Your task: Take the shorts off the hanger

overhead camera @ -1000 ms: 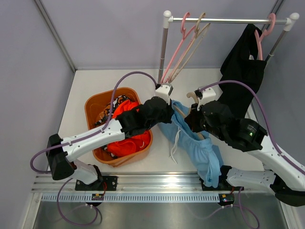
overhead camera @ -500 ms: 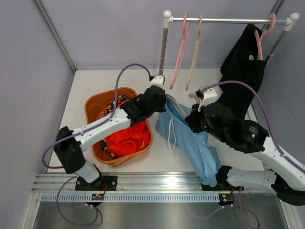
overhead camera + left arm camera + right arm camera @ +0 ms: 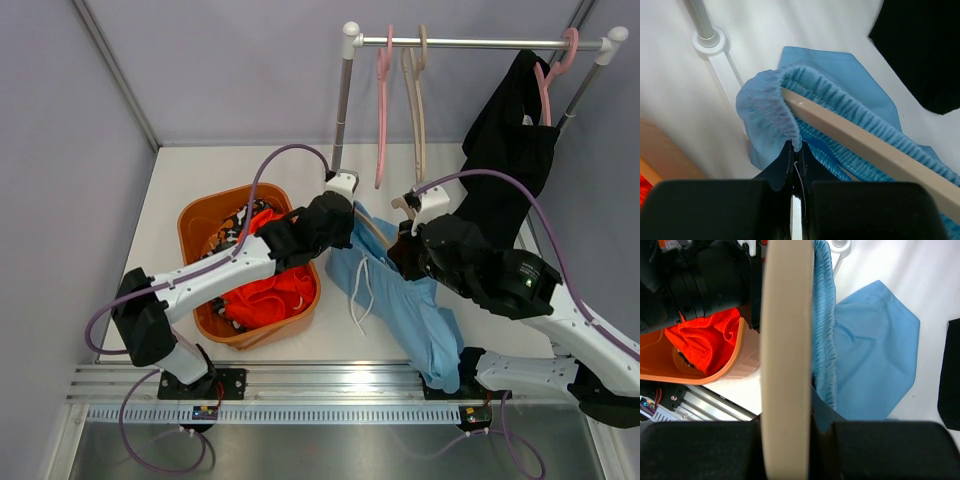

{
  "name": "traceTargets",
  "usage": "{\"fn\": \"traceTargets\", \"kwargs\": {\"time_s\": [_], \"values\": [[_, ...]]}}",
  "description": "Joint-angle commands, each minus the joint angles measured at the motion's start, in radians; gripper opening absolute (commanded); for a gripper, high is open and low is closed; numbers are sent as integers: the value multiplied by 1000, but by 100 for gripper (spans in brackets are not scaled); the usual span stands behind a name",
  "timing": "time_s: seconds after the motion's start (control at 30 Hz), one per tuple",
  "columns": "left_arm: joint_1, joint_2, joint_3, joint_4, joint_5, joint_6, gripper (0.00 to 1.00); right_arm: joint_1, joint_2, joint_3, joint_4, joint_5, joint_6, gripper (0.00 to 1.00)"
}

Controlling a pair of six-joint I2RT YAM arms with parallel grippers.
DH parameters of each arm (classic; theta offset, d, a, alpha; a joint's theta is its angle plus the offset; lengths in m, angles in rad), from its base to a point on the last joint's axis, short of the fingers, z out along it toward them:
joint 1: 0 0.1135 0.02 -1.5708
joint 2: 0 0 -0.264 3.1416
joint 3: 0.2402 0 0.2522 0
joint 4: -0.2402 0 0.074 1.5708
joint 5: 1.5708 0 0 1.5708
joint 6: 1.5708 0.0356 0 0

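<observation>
The light blue shorts (image 3: 405,300) hang on a beige hanger (image 3: 375,228) held above the table's middle. My left gripper (image 3: 346,208) is shut on their gathered waistband (image 3: 771,107) at the hanger's left end. My right gripper (image 3: 408,238) is shut on the beige hanger (image 3: 786,340), with the blue waistband (image 3: 824,325) beside it. Bright orange shorts (image 3: 268,295) and camouflage shorts (image 3: 235,225) lie in the orange basket (image 3: 196,225). Black shorts (image 3: 505,150) hang on a pink hanger (image 3: 552,68) at the rail's right end.
A metal clothes rail (image 3: 480,43) stands at the back, with an empty pink hanger (image 3: 381,100) and an empty beige hanger (image 3: 417,95) swinging on it. The rail's left post (image 3: 342,105) and its foot (image 3: 708,40) stand just behind my left gripper.
My left gripper moved slightly down at the hanger's left end and kept hold of the blue waistband. The two empty hangers swung back to hang straight.
</observation>
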Motion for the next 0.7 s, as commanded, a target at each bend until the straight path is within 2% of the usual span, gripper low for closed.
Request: {"fn": "traceTargets", "kwargs": {"time_s": [0.0,0.33,0.6,0.67], "values": [[52,-8,-14,-44,-47,-1,0,11,-25,79,113,-7,-17,0],[195,38,15,-47,14,-38,0,11,-56,71,92,-17,-6,0],[220,64,32,-32,66,-35,0,9,-66,56,89,-14,-6,0],[214,35,6,-4,137,-34,0,11,-68,54,92,7,-9,0]]}}
